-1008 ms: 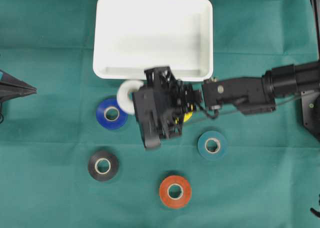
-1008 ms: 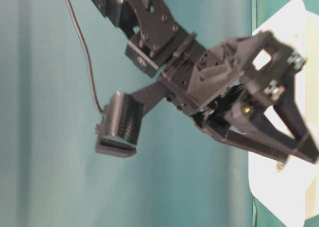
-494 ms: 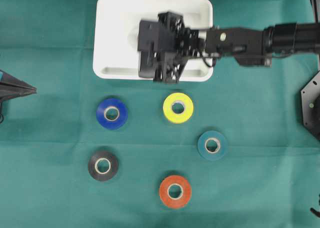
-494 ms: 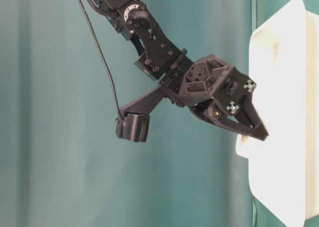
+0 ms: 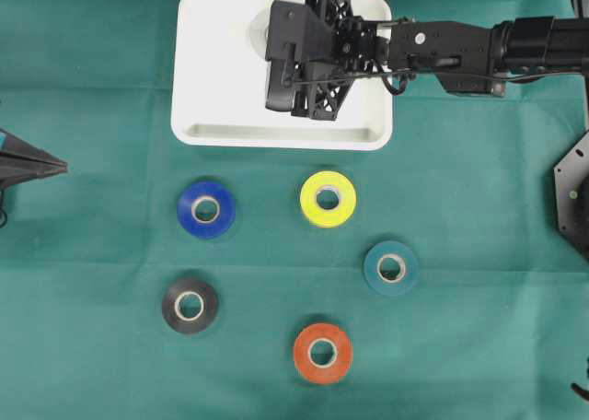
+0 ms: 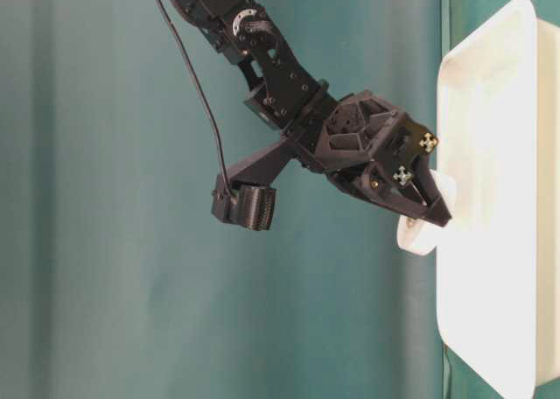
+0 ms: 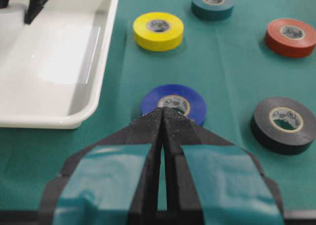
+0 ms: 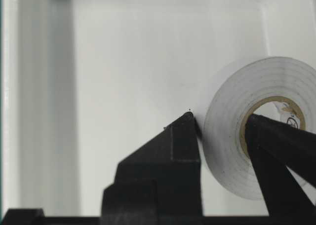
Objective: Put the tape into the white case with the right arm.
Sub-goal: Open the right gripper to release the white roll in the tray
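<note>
Right arm's black pointed end effector [image 8: 222, 131] is clenched on the white tape roll's [image 8: 256, 126] wall, hanging tilted, face largely up, over the shallow white plastic case [image 5: 221, 79] at the frame's top, so letting go should let it drop and settle flat.

white case [image 5: 212, 70] on a plain teal-green cloth [image 5: 92, 346]; white tape [image 8: 256, 126] with a tan core; rolls of yellow [image 5: 328, 199], blue [image 5: 205, 209], teal [image 5: 390, 268], black [image 5: 190, 305] and orange-red [image 5: 322, 353]; the left gripper [image 7: 163, 117] is black with teal bands.
</note>
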Controlling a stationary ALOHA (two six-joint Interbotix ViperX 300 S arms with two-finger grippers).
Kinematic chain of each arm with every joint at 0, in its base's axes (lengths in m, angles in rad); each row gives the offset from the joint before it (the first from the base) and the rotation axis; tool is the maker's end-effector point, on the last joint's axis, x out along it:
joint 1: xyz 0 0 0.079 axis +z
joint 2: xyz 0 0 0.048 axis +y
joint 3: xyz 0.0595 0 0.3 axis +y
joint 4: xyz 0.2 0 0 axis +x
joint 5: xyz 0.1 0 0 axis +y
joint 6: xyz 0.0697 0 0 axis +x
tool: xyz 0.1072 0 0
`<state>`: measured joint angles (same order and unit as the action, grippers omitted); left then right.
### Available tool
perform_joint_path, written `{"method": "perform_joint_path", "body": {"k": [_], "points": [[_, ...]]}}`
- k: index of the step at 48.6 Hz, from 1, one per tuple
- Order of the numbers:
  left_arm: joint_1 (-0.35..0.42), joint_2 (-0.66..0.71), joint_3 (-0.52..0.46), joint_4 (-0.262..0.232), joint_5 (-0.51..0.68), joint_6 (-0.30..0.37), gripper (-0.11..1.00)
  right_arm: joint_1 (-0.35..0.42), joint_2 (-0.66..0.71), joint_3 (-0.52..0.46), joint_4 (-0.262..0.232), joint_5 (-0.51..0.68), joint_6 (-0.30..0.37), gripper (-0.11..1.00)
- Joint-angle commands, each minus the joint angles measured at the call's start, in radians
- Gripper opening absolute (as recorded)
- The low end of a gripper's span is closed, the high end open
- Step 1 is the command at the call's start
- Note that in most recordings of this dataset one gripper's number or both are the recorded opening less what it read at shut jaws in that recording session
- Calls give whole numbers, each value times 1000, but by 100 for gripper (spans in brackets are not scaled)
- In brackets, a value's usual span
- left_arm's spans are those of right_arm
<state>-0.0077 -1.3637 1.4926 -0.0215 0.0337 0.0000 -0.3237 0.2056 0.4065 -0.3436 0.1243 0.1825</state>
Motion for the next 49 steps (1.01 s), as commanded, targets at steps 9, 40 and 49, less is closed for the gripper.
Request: {"method": "perform_joint_path", "body": {"k": [9, 40, 49], "points": [[-2, 8, -12, 0, -5, -2, 0, -11, -14, -11, -2, -15, 2, 3], [-3, 6, -9, 0, -5, -2, 0, -20, -35, 40, -5, -15, 0, 63], [-2, 6, -9, 0, -5, -2, 0, -21, -124, 147, -5, -17, 0, 63]]}}
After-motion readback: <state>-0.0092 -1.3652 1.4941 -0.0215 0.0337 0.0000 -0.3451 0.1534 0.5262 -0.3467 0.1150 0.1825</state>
